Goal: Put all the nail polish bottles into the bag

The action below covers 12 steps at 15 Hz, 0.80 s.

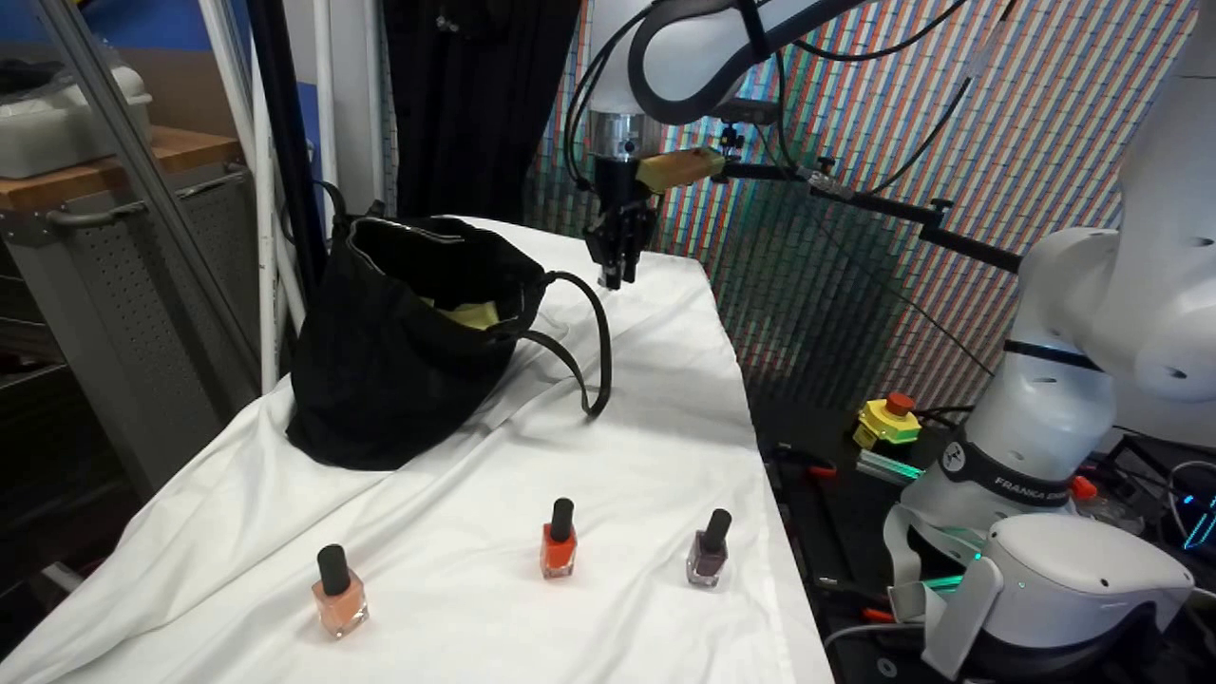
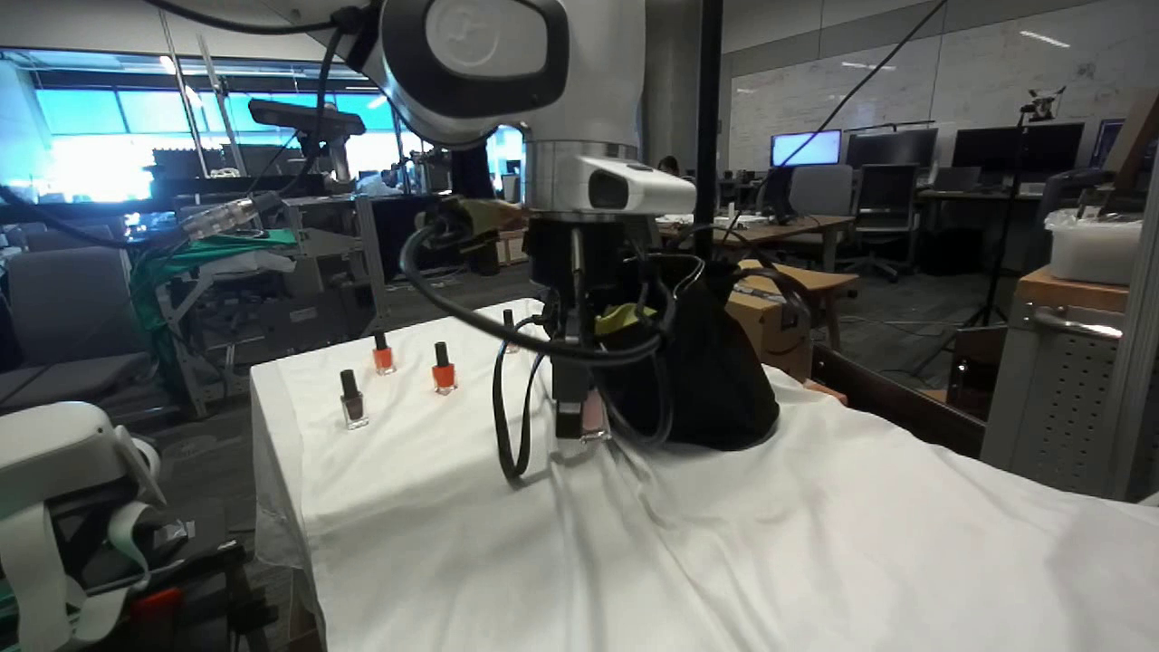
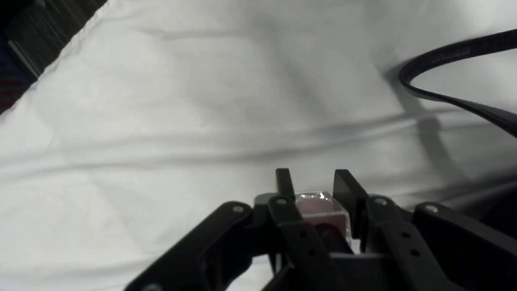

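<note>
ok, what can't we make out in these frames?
Bag, bottom inside: hidden by its own sides, in both exterior views.
Held bottle, most of its cap: covered by the gripper, wrist view.
Far bottle, part of its body: behind a cable, in an exterior view.
Bag handle: cut off by right edge, wrist view.
</note>
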### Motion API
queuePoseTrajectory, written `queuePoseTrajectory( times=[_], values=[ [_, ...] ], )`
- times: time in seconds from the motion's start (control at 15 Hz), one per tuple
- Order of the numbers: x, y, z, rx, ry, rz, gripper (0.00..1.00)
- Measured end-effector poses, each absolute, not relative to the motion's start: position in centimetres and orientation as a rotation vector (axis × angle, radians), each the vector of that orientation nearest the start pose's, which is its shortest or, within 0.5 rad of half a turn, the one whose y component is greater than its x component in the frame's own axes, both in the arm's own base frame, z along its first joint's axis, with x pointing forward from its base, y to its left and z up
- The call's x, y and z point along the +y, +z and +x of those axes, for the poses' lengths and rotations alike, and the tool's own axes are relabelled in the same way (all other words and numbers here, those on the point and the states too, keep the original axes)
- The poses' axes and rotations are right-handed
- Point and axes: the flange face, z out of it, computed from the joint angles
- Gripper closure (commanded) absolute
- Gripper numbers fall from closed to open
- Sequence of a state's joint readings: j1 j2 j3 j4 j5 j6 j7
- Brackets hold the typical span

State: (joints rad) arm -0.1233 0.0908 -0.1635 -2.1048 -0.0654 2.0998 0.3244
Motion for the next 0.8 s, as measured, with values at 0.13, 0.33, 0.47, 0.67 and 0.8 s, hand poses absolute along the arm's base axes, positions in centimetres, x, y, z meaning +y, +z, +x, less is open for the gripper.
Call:
queuePoseTrajectory(
  times=[0.13,0.33,0.47,0.67,0.8],
  values=[
    [-14.4,38.0,53.6,0.854,0.112,-3.114,0.85],
    [-11.9,39.8,55.2,0.749,0.053,-3.174,0.85],
    [-9.9,40.8,56.1,0.672,0.015,-3.211,0.85],
    [-6.6,41.9,57.2,0.556,-0.034,-3.249,0.85],
    [-4.5,42.3,57.9,0.482,-0.059,-3.266,0.85]
  ],
)
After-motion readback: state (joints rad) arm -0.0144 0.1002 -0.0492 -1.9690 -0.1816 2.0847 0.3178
